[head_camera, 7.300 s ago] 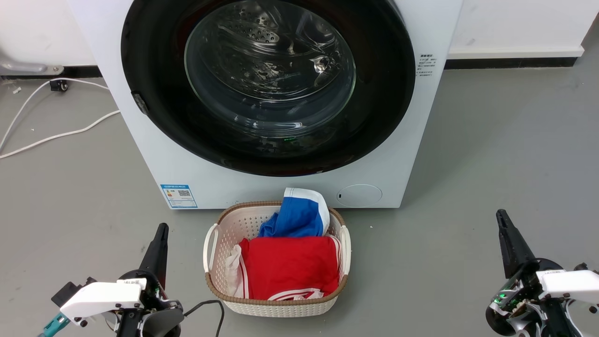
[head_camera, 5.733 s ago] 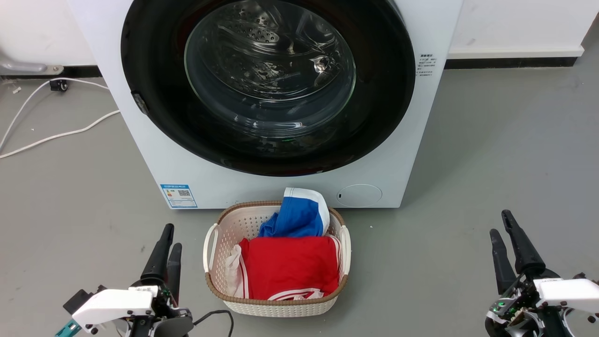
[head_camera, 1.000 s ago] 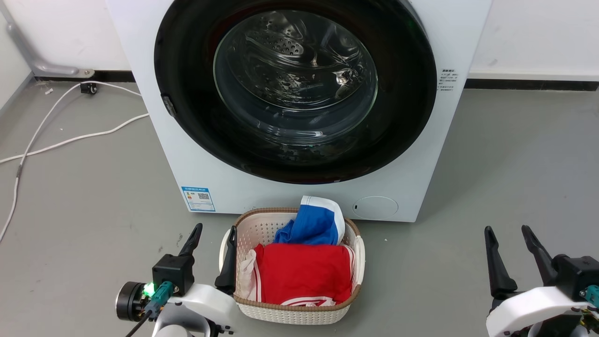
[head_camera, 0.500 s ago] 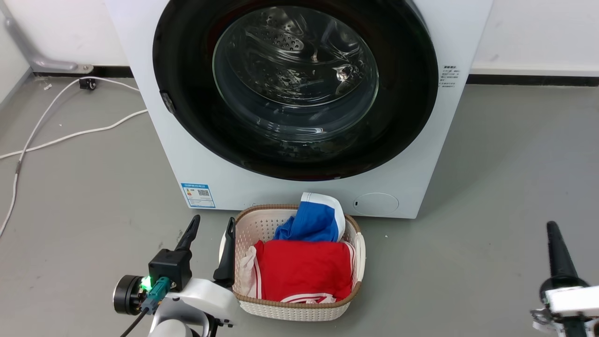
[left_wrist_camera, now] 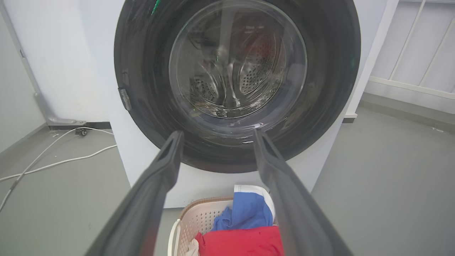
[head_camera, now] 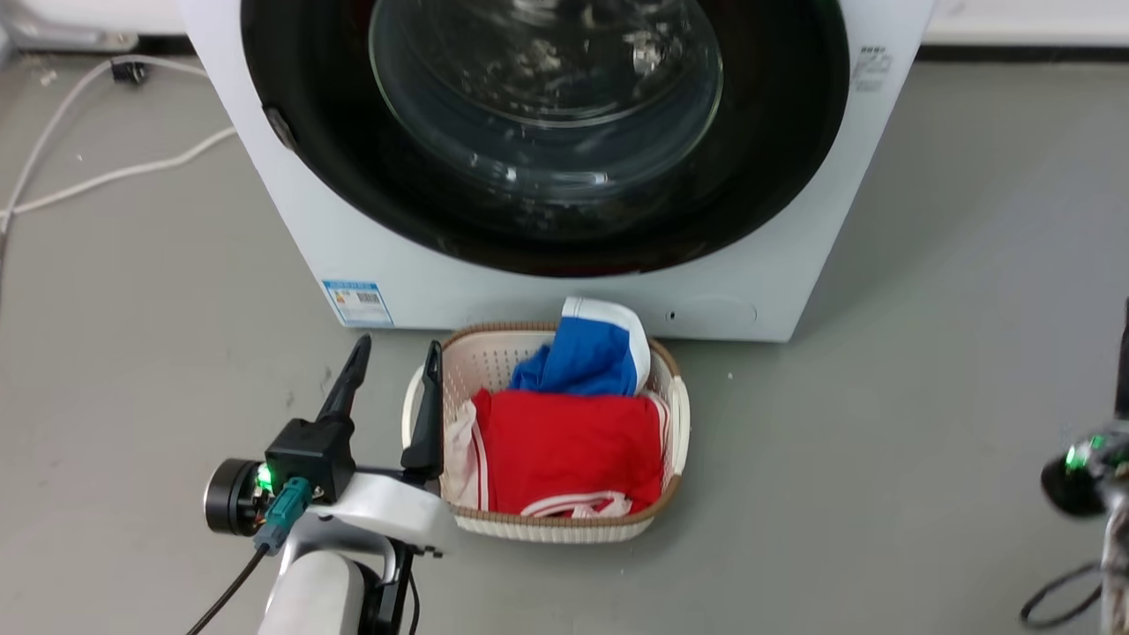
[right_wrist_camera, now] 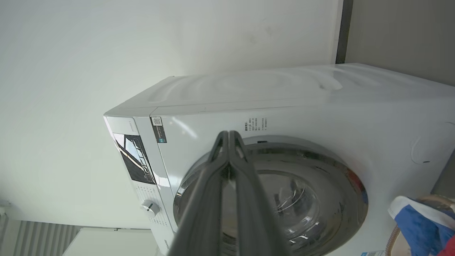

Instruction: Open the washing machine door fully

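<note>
The washing machine door is shut, flush against the front of the white washing machine standing on the grey floor. The left gripper hovers level with its fingers spread, well above the cream laundry basket and pointing at the door. The right gripper has its fingers pressed together, pointing toward the machine's front.

The door is glossy black around clear glass; the machine smooth white, its drum perforated steel. The basket is cream plastic holding cloth. My left gripper is matt dark.
</note>
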Controlling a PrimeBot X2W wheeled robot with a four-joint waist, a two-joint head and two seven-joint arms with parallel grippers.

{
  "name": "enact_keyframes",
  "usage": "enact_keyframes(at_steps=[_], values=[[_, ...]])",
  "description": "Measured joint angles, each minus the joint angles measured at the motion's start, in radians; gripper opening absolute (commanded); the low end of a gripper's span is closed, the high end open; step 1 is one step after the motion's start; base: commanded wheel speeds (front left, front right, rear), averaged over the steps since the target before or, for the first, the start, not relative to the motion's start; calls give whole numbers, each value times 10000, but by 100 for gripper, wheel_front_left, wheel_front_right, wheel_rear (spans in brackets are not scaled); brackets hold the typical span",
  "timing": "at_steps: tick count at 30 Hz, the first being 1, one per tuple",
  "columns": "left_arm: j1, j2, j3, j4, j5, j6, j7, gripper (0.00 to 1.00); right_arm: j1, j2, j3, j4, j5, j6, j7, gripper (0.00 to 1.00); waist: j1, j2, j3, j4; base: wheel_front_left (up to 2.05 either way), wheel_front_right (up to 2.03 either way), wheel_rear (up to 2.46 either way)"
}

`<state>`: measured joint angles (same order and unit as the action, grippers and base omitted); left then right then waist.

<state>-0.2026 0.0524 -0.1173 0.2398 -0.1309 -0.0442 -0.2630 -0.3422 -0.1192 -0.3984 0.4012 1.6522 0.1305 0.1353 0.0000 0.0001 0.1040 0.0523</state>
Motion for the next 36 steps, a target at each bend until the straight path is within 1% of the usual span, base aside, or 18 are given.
enact_keyframes(at_steps=[4, 7, 12, 18, 20, 23, 31, 36], values=[[-383, -2, -73, -307, -23, 46, 0, 100, -1532, -709, 192, 878, 489, 0, 575, 0, 0, 0, 678, -28, 0, 0, 0], [-722, -10, -199, -543, -2, 77, 0, 100, -2730, -1214, 569, 1613, 815, 0, 1200, 0, 0, 0, 1234, -24, 0, 0, 0], [-1302, -13, -332, -913, 50, 92, 0, 100, -4540, -2247, 1409, 2936, 809, 0, 2117, 0, 1, 0, 2105, 74, 0, 0, 0], [-1627, -13, -387, -1321, 128, 169, 0, 100, -6647, -2859, 2696, 4176, 364, 0, 3101, 0, 2, 0, 2874, 298, 0, 0, 0], [-1691, -15, -422, -1402, 125, 178, 0, 100, -7226, -2963, 3018, 4543, 201, 0, 3336, 0, 2, 0, 3047, 388, 0, 0, 0], [-1706, -12, -418, -1580, 125, 261, -2, 100, -8131, -2918, 3588, 4991, -88, 0, 3728, 0, 2, 0, 3296, 477, 0, 0, 0], [-1940, -15, -385, -1816, 199, 265, 0, 100, -9914, -2575, 4635, 5881, -934, 0, 3985, 0, 2, 0, 3819, 598, 0, 0, 0], [-2094, -15, -395, -1918, 211, 257, 0, 100, -10747, -2387, 5009, 6406, -1379, 0, 3956, 0, 1, 0, 4027, 664, 0, 0, 0]])
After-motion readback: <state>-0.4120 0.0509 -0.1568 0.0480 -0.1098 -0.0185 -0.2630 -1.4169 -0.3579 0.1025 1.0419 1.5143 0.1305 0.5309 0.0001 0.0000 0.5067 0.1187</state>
